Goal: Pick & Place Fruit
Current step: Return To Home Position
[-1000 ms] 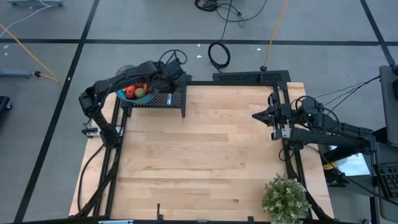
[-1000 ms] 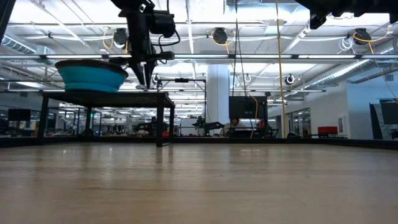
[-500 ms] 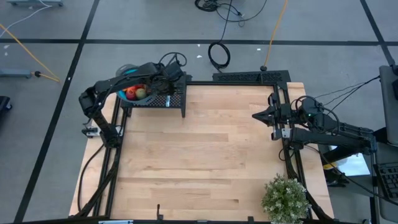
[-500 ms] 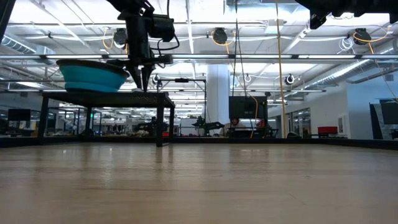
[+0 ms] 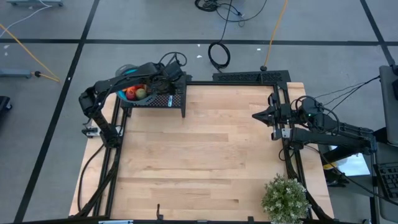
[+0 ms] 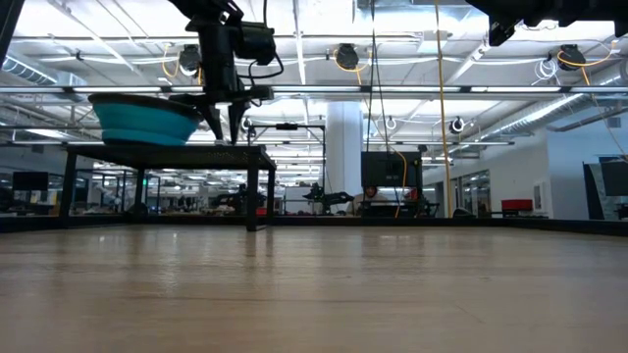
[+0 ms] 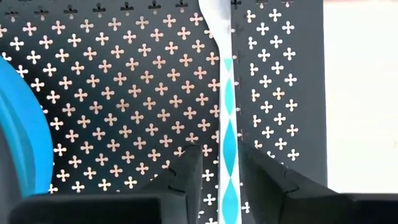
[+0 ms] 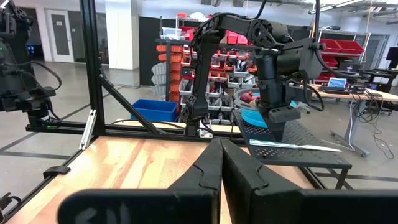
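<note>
A blue bowl (image 5: pixel 126 72) holding fruit, several orange and red pieces (image 5: pixel 131 92) and one greenish piece (image 5: pixel 141 93), stands on a black perforated stand (image 5: pixel 174 99) at the table's far left. A slim knife (image 7: pixel 229 124) with a pale blade and a teal-patterned handle lies flat on the stand beside the bowl (image 7: pixel 25 137). My left gripper (image 7: pixel 222 177) points down over the stand, open, one finger on each side of the knife's handle. My right gripper (image 5: pixel 254 116) is shut and empty, above the table's right side. My left gripper's fingers (image 7: pixel 186 171) stand on either side of the knife's handle (image 7: pixel 229 155) from above, across it. The knife lies flat on the stand. A gap shows at one finger; I cannot tell whether the other finger touches the handle.
The stand (image 6: pixel 167 152) rests on legs above the tabletop (image 5: pixel 205 155). A potted plant (image 5: pixel 285 196) stands at the near right corner. A black frame rail (image 5: pixel 249 78) runs along the far edge.
In the low view my left gripper has dipped slightly toward the stand, and its fingertips, close together before, now stand apart. The bowl and knife stay where they were.
</note>
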Motion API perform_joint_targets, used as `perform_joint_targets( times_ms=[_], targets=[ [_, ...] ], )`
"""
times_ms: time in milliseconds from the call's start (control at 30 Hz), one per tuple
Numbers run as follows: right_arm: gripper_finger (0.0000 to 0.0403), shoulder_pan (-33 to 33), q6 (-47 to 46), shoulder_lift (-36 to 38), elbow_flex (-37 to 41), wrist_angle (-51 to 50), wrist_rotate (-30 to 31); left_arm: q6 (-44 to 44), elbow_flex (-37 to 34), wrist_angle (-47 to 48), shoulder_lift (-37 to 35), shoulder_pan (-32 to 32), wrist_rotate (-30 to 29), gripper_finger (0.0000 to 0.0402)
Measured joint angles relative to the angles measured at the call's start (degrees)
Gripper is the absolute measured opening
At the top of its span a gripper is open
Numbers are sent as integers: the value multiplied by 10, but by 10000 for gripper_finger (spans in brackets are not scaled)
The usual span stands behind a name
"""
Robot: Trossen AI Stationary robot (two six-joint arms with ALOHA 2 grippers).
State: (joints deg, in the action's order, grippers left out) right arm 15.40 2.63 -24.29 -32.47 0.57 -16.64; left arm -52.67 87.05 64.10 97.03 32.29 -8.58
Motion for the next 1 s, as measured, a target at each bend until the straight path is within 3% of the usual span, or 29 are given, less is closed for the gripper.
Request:
perform_joint_targets(
  times_ms=[367,867,1000],
  targets=[
    [0,0,0,0,0,0,0,0,16,3,0,0,2,133],
    [0,0,0,0,0,0,0,21,126,75,0,0,-2,134],
    [0,0,0,0,0,0,0,65,160,78,0,-8,-8,131]
  ],
)
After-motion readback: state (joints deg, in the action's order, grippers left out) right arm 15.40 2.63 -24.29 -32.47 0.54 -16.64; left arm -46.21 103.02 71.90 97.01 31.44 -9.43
